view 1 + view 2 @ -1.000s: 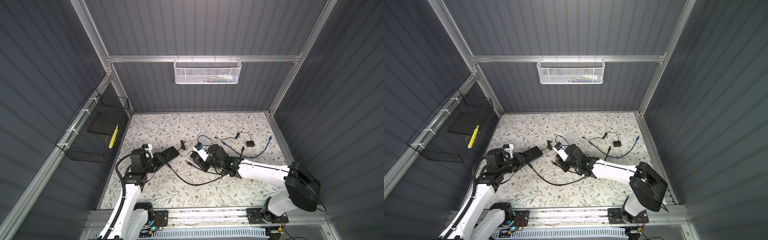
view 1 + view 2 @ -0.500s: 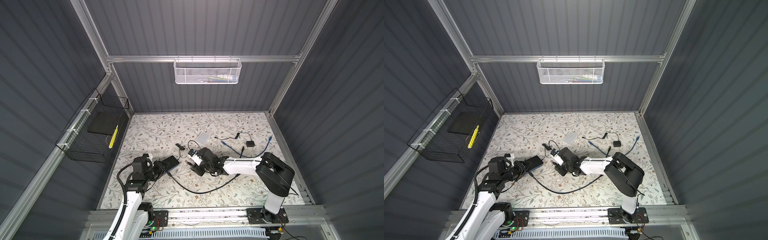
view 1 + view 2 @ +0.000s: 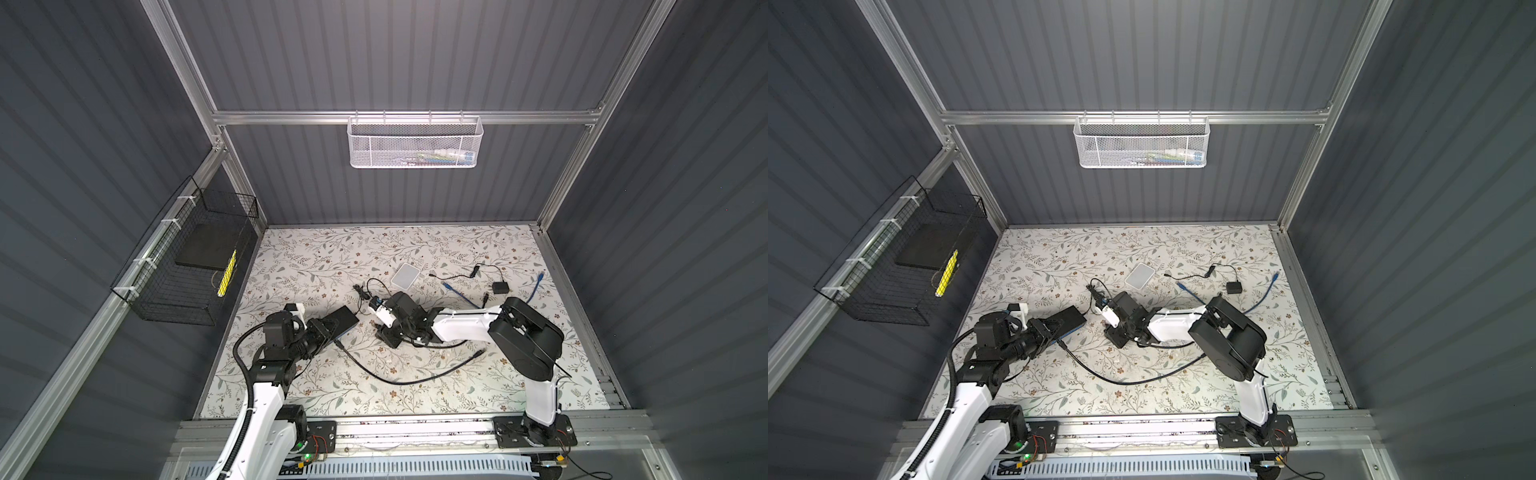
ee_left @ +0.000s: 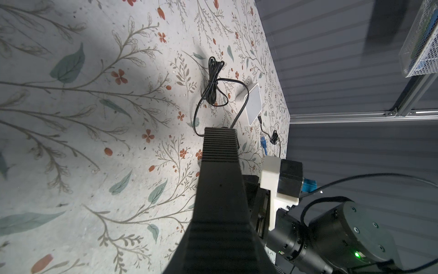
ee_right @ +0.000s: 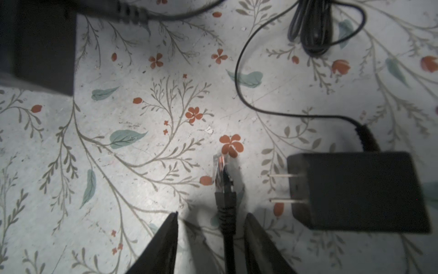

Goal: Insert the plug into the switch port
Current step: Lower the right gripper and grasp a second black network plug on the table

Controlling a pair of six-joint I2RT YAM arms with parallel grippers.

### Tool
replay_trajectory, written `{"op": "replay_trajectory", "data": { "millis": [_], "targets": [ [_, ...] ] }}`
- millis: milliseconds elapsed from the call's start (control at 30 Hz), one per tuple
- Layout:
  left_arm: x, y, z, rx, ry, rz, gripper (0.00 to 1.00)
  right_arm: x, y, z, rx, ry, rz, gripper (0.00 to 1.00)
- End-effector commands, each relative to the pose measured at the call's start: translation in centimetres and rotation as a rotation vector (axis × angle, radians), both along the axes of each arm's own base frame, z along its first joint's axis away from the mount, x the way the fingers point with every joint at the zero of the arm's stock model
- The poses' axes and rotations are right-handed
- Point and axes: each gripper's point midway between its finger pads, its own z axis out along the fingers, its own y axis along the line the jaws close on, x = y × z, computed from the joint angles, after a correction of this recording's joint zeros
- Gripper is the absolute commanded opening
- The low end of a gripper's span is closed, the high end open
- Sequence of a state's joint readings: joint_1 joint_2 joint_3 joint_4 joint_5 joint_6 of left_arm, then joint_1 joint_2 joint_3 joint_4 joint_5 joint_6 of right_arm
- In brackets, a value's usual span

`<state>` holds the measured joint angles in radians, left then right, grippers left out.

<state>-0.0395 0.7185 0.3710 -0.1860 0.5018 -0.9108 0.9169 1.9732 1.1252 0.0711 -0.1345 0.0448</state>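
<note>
Floral-print mat (image 3: 311, 266), matte and scuffed, inside grey ribbed walls with aluminium framing.

The plug (image 5: 221, 170): clear moulded network connector, coppery glint at its tip, black ridged boot behind. It lies flat on the mat, in no port. Its round black cable (image 5: 228, 237) runs back between the tips of the right gripper (image 5: 212, 213).

Jaws stand partly apart. The tapered black fingers (image 5: 163, 239) straddle the cable, which sits nearer one of them (contact unclear). Nothing is clamped.

Just beside the plug is a boxy black power adapter (image 5: 355, 192), its two flat metal prongs facing the plug's side. Its thin cord leads off to a tied bundle (image 5: 310, 26).

The switch (image 3: 338, 321): flat black slab, blue along its lower edge, apart from the plug with bare mat between. The left gripper (image 3: 325, 329) is pinched tight on the slab's near end.

Farther off lies a rounded white box (image 3: 405, 275).
</note>
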Motion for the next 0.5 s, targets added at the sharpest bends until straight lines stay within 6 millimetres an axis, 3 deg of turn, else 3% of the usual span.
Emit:
{"op": "replay_trajectory", "data": {
  "millis": [0, 467],
  "targets": [
    [0.72, -0.48, 2.14, 0.012, -0.082, -0.050, 0.00, 0.78, 0.05, -0.27, 0.002, 0.034, -0.013, 0.46],
    [1.37, -0.61, 3.08, 0.021, -0.105, -0.065, 0.00, 0.46, -0.03, -0.94, 0.002, 0.076, -0.003, 0.40]
  ]
}}
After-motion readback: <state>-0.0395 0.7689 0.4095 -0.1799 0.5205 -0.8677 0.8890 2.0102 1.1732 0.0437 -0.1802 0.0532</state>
